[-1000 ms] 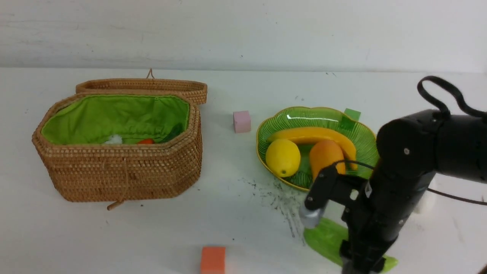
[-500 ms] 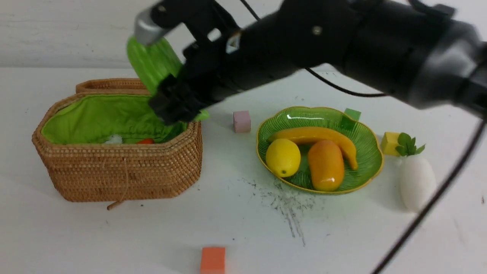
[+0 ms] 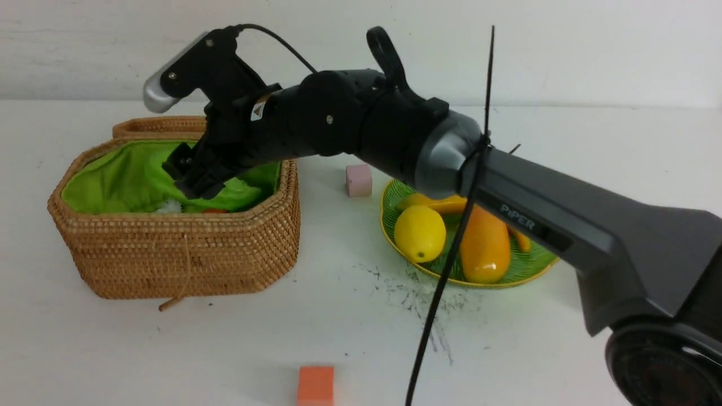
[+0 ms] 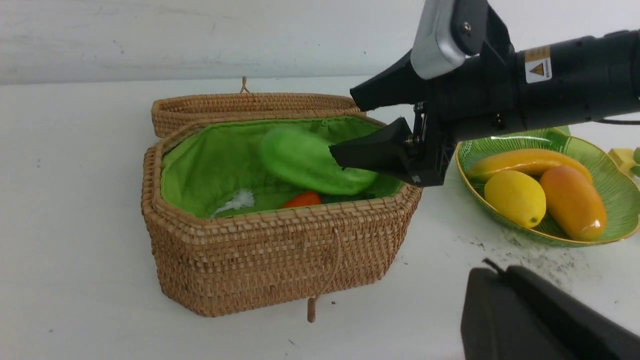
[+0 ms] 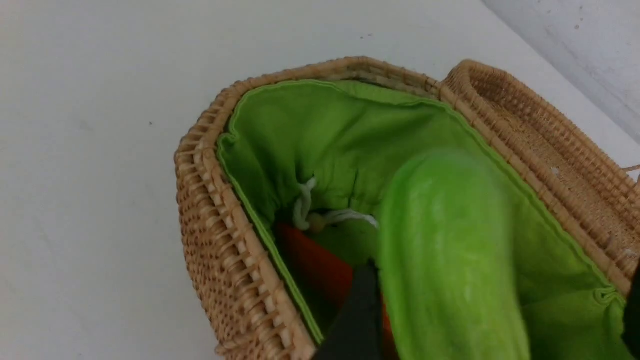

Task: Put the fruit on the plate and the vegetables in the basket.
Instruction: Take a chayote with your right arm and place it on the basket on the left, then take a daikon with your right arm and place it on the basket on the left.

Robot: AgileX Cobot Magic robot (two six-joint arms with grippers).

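I see right gripper (image 4: 345,122) over right end of basket (image 4: 260,260), jaws spread wide | cucumber (image 4: 305,157) blurred between them, inside basket above carrot (image 4: 301,200) | banana (image 4: 520,161), lemon (image 4: 515,197), mango (image 4: 572,202) on plate (image 4: 614,186) | left gripper (image 4: 500,287): shut, empty

I can read only one word: "PiPER", in pale letters on the grey link of the right arm (image 3: 564,225), at about 3 o'clock from the middle of the front view. Near its wrist is a small warning label (image 4: 537,70) with a yellow triangle sign; its fine print is too small for me to read.
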